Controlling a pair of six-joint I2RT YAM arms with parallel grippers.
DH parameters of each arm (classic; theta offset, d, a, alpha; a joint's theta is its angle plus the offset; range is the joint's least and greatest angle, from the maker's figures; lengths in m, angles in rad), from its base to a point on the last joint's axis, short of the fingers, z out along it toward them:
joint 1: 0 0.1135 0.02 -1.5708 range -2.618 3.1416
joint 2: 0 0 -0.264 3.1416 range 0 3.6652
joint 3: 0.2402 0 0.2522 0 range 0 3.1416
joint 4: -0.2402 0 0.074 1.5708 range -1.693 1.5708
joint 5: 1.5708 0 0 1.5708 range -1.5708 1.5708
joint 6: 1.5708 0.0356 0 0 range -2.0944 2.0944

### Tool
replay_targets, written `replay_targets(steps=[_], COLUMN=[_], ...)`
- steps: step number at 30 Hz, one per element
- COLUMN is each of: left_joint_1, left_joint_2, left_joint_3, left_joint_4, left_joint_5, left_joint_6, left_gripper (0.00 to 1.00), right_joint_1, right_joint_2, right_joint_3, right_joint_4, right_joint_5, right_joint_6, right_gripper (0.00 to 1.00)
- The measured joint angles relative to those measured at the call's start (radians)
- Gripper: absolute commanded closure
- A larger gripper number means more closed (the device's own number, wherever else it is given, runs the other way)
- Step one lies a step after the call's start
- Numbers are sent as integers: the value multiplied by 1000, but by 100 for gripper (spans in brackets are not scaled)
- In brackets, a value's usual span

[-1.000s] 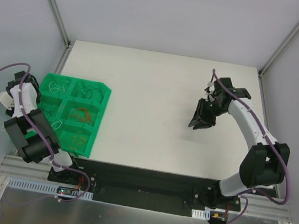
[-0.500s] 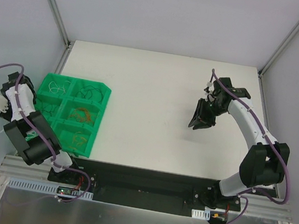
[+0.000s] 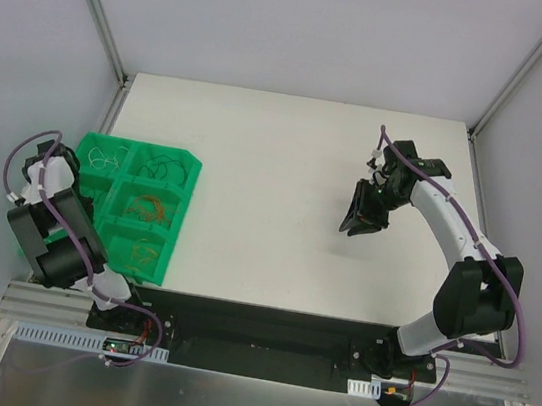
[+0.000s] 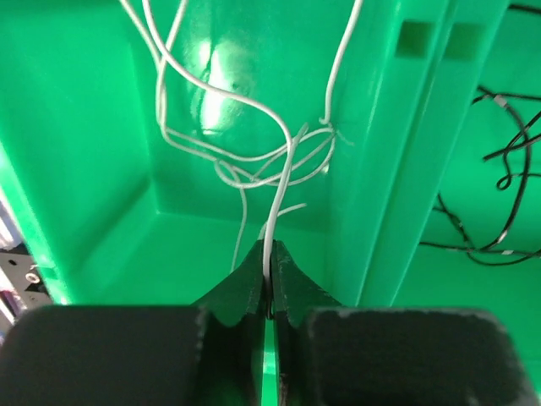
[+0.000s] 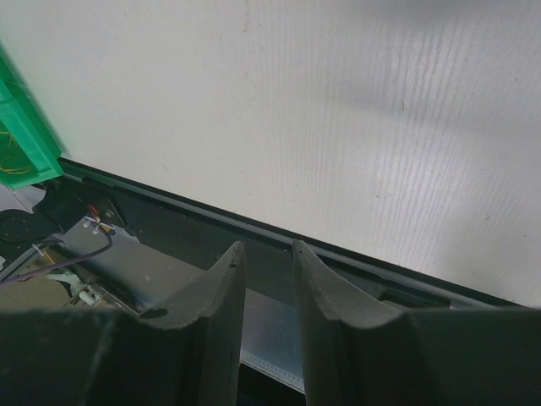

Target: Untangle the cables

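The cables lie sorted in a green tray point(image 3: 190, 192): white ones point(image 3: 106, 157) at the far left, black ones point(image 3: 160, 164) beside them, orange ones point(image 3: 147, 208) in the middle. In the left wrist view my left gripper point(image 4: 270, 248) is shut on one white cable point(image 4: 279, 199) that runs up into a loose white tangle point(image 4: 262, 165) inside a green compartment. Black cables point(image 4: 507, 161) lie beyond the divider point(image 4: 406, 169). From above, the left arm point(image 3: 47, 182) hides that gripper. My right gripper point(image 3: 350, 227) hangs open and empty over the table's right half, jaws apart in its own view point(image 5: 264, 247).
The tray sits at the table's left edge, next to the left arm's base. The white tabletop point(image 3: 276, 163) stretches between tray and right arm. A black rail point(image 5: 355, 254) and metal frame run along the near edge. Grey walls and aluminium posts enclose the cell.
The left wrist swung out to the left, then came back in close to the tray's left side. The right gripper drifted slightly left. Neither gripper's opening changed.
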Motion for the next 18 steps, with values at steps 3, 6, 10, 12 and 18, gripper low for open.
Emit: replay_targets(steps=[3, 6, 10, 12, 18], left_joint_1=[0, 0, -1, -24, -509], left_joint_2=[-49, -138, -258, -297, -333], left_joint_3=[-15, -10, 37, 69, 225], left_joint_4=[-11, -40, -88, -95, -99], left_joint_5=[1, -19, -31, -30, -98], left_joint_6=[-10, -24, -37, -39, -49], left_gripper=[52, 20, 8, 4, 1], right_joint_1=[0, 0, 0, 0, 13], right_joint_2=[0, 0, 0, 0, 0], right_joint_3=[0, 0, 0, 0, 23], right_joint_4=[0, 0, 0, 0, -2], right_joint_5=[0, 0, 0, 0, 21], right_joint_6=[0, -2, -3, -3, -3], right_gripper=[69, 69, 69, 69, 65])
